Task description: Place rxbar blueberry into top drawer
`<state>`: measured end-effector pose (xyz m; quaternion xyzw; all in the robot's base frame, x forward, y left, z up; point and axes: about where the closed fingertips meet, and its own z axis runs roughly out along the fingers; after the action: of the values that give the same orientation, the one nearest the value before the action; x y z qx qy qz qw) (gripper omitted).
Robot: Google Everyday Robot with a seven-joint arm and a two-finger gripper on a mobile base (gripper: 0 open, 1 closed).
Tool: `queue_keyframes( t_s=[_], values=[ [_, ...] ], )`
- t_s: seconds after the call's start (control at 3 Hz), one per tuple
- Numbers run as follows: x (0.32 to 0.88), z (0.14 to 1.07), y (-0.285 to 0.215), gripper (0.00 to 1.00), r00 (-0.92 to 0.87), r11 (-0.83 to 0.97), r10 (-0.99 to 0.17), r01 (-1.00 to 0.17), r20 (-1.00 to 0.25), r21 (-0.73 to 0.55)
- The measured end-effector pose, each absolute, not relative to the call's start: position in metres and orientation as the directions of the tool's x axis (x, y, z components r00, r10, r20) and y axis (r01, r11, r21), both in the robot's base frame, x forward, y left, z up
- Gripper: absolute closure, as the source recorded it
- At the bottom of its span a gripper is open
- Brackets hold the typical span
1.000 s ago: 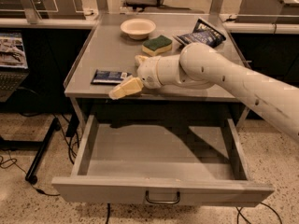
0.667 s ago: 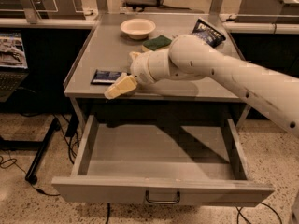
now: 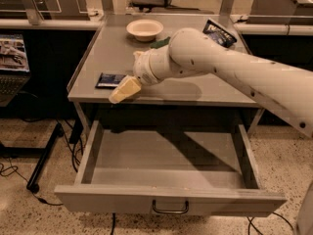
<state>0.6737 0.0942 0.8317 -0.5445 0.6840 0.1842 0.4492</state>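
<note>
since a second ago your arm has swung left over the table [image 3: 112, 53], and its bulk now covers most of the green sponge [image 3: 159, 42]; the claw [image 3: 125, 89] has edged a little left with it. in the camera view the claw hangs at the table's front edge, just right of the rxbar blueberry [image 3: 110, 79], which lies flat near the front left corner. the claw is released, but you cannot tell whether it touches the bar. the top drawer [image 3: 168, 199] stands pulled out below, handle [image 3: 170, 208] at centre front. a pale bowl [image 3: 145, 29] and a dark chip bag [image 3: 219, 33] sit at the back.
</note>
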Motion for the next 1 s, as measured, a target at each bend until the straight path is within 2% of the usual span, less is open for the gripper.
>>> queue_keyframes(
  t_s=[0.67,1.0],
  values=[
    [0.6726,0.8280,0.0966,0.00,-0.023,0.321,-0.582,-0.925,-0.813,-0.203],
    [0.6726,0.8280,0.0966,0.19,-0.023,0.321,-0.582,-0.925,-0.813,-0.203]
  ],
)
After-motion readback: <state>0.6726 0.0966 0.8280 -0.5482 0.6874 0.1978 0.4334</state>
